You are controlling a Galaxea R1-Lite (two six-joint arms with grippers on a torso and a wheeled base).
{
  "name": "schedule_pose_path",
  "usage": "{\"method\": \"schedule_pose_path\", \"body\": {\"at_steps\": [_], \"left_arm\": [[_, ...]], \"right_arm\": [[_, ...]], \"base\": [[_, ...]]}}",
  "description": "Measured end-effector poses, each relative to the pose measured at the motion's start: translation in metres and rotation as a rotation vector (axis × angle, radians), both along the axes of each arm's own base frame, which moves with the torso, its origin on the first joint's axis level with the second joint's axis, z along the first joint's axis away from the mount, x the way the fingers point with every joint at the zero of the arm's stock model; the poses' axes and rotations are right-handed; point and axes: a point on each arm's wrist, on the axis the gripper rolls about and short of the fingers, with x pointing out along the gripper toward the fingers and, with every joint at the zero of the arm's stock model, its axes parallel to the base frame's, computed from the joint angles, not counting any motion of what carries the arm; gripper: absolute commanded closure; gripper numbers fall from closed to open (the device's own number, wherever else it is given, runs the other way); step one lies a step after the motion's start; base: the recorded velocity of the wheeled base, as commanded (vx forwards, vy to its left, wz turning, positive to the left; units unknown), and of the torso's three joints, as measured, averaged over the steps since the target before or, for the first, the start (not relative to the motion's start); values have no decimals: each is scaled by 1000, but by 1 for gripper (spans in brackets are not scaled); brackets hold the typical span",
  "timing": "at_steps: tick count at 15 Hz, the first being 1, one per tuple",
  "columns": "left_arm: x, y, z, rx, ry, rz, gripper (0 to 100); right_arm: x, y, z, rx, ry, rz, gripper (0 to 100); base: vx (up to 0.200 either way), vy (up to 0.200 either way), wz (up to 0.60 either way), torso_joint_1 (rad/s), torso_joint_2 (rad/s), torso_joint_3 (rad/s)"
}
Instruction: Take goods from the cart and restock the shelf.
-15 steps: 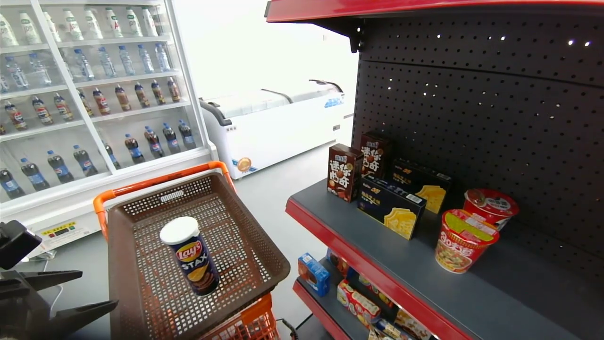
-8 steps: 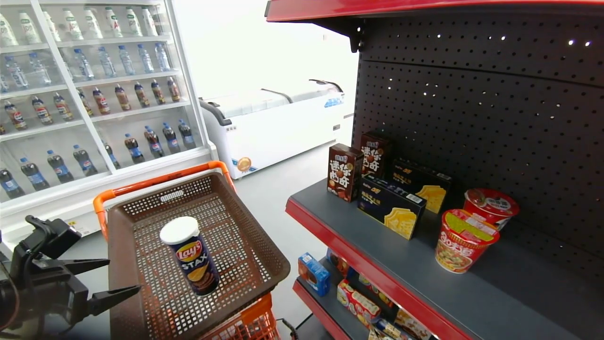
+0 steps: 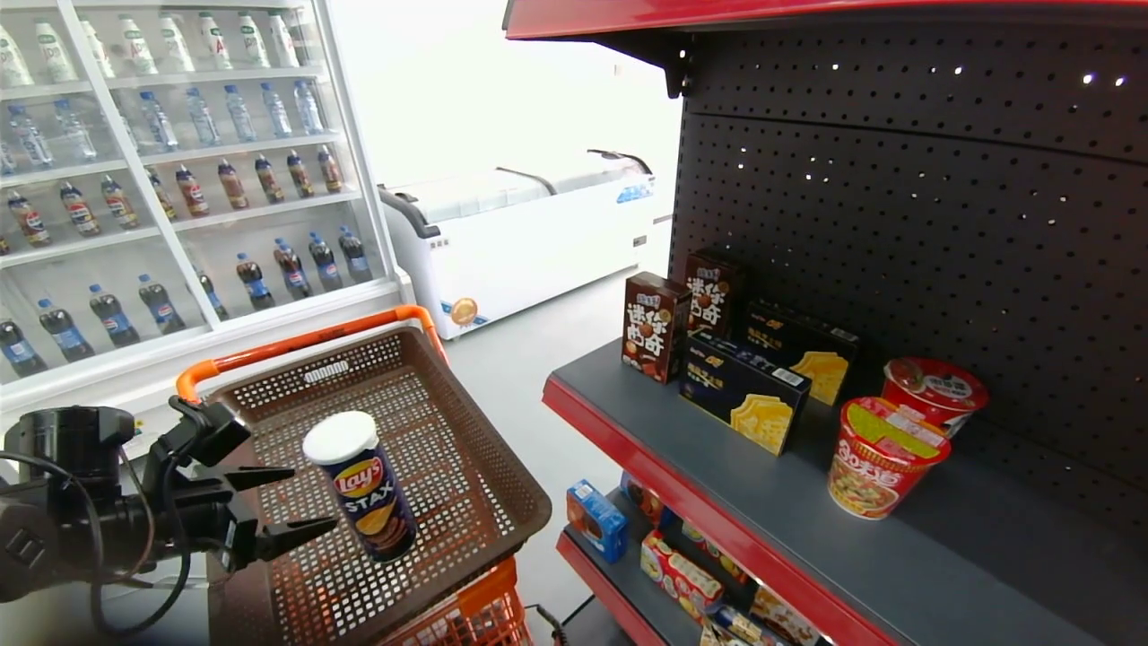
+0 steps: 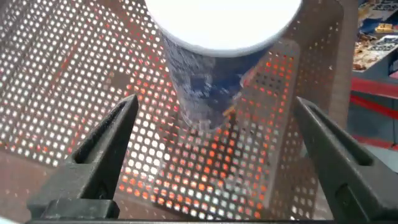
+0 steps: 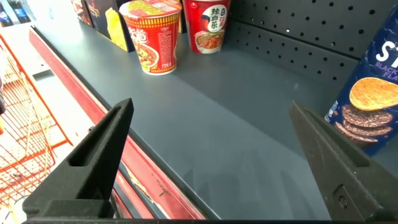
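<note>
A glass-fronted drinks cooler [image 3: 161,179] and a white chest freezer [image 3: 520,238] are lining the far side of the shop floor, with the cart [image 3: 466,619] standing on the left and the shelf [image 3: 717,467] on the right. The left gripper [image 3: 312,498] is holding its fingers [image 4: 106,143] spread wide and gripping nothing. It is hovering level with the chips can [image 3: 363,489] and just beside it. In the left wrist view the can is sitting ahead of the gap, with neither tip touching it. The can is standing upright, white lid on top, in the cart's brown perforated basket [image 3: 448,431], below the orange handle [image 3: 305,341]. The right gripper [image 5: 211,109] is hanging with its fingers likewise released and empty, above a bare stretch of the grey shelf board. On that board a second chips can [image 5: 373,93] is standing near the pegboard back. Two cup noodles [image 5: 152,34] are sitting farther along, and dark blue boxes [image 3: 744,404] and brown boxes [image 3: 655,327] are standing beyond them toward the shelf's end. A blue packet [image 3: 596,520] is lying on the lower tier.
</note>
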Motion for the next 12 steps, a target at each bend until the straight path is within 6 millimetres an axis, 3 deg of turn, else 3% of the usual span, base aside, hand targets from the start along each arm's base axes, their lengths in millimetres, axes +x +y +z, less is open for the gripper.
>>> {"method": "schedule_pose_path", "body": {"at_steps": [5,12], "left_arm": [[37,-14,-20,18,-42,-79,0],[61,-31,-51,24,-82,-147,0]], "right_arm": [[0,0,0,0,0,0,0],[0,0,0,0,0,0,0]], "base": [[0,0,0,0,0,0],[0,0,0,0,0,0]]}}
